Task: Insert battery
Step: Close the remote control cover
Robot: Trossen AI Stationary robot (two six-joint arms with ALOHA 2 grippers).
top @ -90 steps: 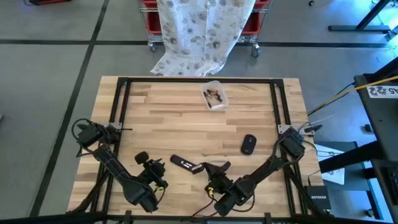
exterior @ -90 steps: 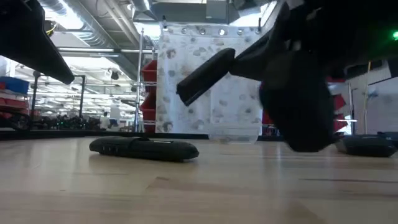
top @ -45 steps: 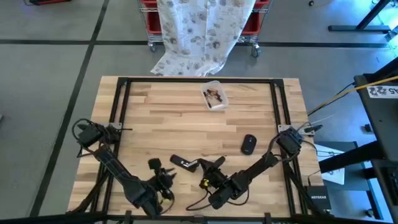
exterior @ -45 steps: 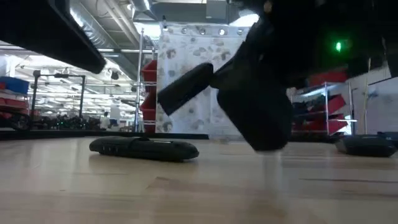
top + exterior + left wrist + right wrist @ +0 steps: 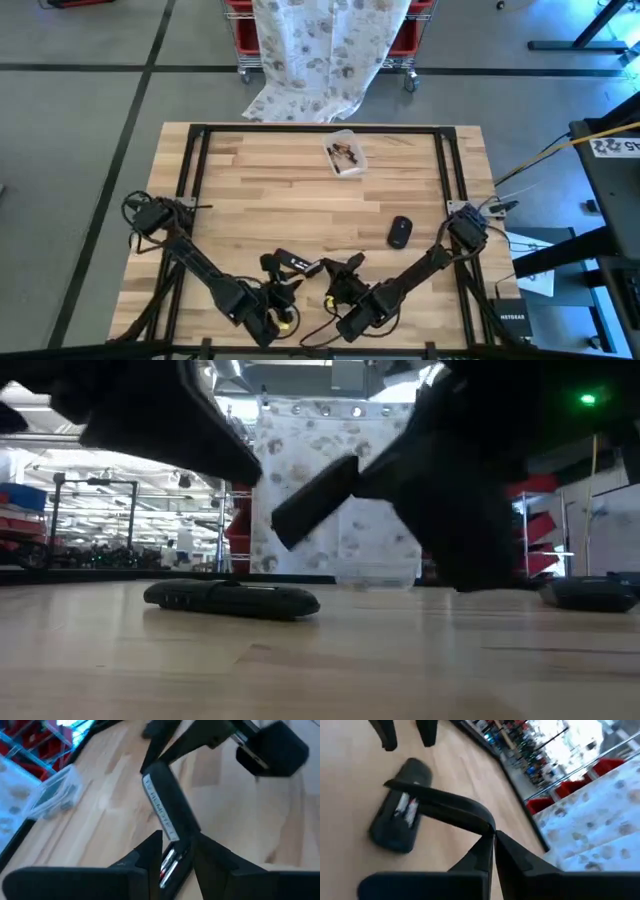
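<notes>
A black remote lies flat on the wooden table near its front edge. Its battery bay is uncovered, and batteries show inside it. My left gripper hovers open above the remote's bay end, with one finger to either side. My right gripper is shut on a thin dark battery cover, just right of the remote and above the table. In the low view the cover slants in the air over the remote. My right gripper pinches one end of the battery cover between its two fingertips. The cover sticks out past the fingers toward the remote. It is lifted clear of the table and tilted, with its free end lower.
A black mouse lies right of the remote. A clear plastic box holding small parts stands near the far edge. Black frame rails run along the table's sides. Patterned cloth hangs beyond the table.
My left gripper has moved toward the table's right edge, arriving over the remote's near end. My right gripper, holding the cover, has shifted slightly left and then back. The remote has stayed where it was.
</notes>
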